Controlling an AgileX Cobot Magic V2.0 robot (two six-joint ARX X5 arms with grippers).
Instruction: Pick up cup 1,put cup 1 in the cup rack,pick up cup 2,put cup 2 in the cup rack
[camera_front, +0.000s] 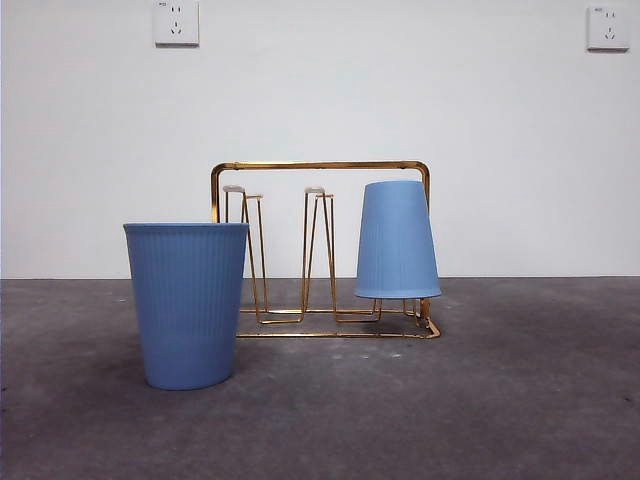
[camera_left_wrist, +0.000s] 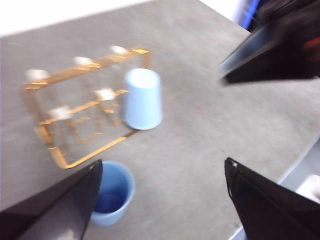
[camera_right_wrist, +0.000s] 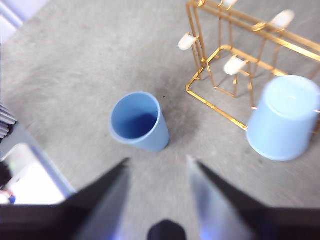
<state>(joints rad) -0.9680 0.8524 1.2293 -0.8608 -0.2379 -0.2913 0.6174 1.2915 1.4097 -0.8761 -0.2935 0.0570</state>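
The gold wire cup rack stands at mid-table. A light blue cup hangs upside down on its right-hand peg. A second blue ribbed cup stands upright on the table, in front of the rack's left end. Neither gripper shows in the front view. My left gripper is wide open and high above the rack, the upside-down cup and the upright cup. My right gripper is open and empty, hovering above and short of the upright cup. The rack and the hung cup lie to one side.
The grey table runs back to a white wall with two sockets. The other arm crosses a corner of the left wrist view. The table edge shows in the right wrist view.
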